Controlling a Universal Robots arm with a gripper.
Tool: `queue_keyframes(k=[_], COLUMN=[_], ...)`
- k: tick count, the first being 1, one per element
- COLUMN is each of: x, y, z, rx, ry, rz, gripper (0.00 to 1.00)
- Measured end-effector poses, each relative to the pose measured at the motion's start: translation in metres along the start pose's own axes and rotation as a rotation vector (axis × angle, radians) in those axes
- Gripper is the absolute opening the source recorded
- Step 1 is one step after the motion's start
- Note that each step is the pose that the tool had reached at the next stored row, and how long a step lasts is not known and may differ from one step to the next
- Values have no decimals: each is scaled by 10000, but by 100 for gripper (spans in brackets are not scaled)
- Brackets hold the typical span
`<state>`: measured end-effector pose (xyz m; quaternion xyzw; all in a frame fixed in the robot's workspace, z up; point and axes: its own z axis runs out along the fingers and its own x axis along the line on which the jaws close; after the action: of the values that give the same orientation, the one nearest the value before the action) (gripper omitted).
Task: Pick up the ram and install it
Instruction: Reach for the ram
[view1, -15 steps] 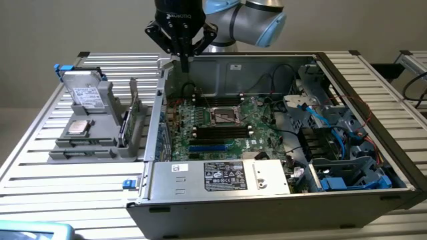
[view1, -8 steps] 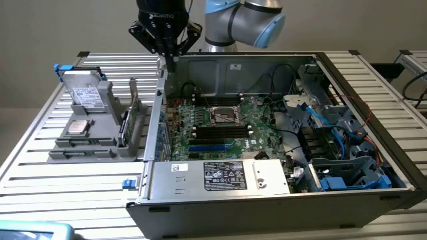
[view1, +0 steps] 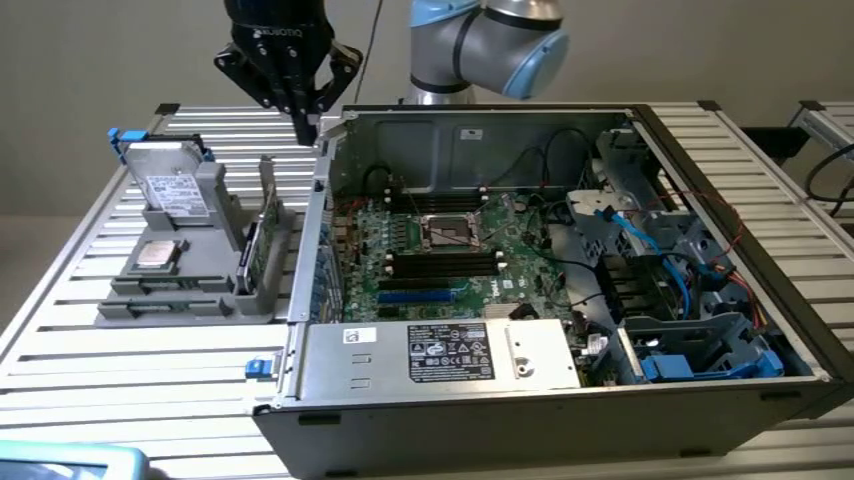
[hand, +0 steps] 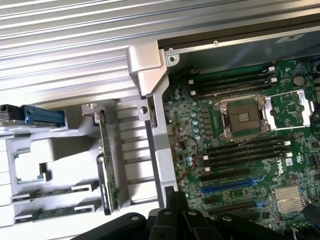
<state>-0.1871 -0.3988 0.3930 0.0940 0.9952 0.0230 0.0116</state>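
My gripper (view1: 308, 128) hangs high over the rear corner of the open computer case (view1: 441, 390), on the side facing the grey parts holder (view1: 200, 300). Its black fingers taper to a point, shut with nothing between them. In the wrist view the gripper (hand: 176, 200) hovers above the case wall, between holder and motherboard. The ram (hand: 50, 192) is a narrow dark-green stick lying in a slot of the holder, with a second stick (hand: 46, 215) beside it. The ram (view1: 167, 290) sits at the holder's near end, well below the gripper. Bare black memory slots (hand: 247, 150) flank the processor socket (hand: 245, 116).
An upright green card with a metal bracket (view1: 267, 235) stands in the holder near the case wall. A hard drive (view1: 174, 185) and a processor chip (view1: 156, 255) also rest in the holder. Cables and drive cages (view1: 667, 290) crowd the case toward the exterior view's right.
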Motion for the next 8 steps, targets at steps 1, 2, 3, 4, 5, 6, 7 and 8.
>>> queue_keyframes(k=[1, 2, 3, 4, 5, 6, 7, 8], x=[45, 89, 136, 179, 221, 262, 302, 341], y=[-9, -17, -26, -34, -42, -50, -57, -65], z=[-1, -3, -3, -5, -6, -7, -9, -10], rx=[2, 3, 3, 4, 4, 4, 5, 5], ry=[0, 0, -1, 0, 1, 1, 2, 2], rz=[-7, -13, -19, -26, -35, -44, -53, -65], gripper=[11, 11, 11, 11, 11, 11, 11, 11])
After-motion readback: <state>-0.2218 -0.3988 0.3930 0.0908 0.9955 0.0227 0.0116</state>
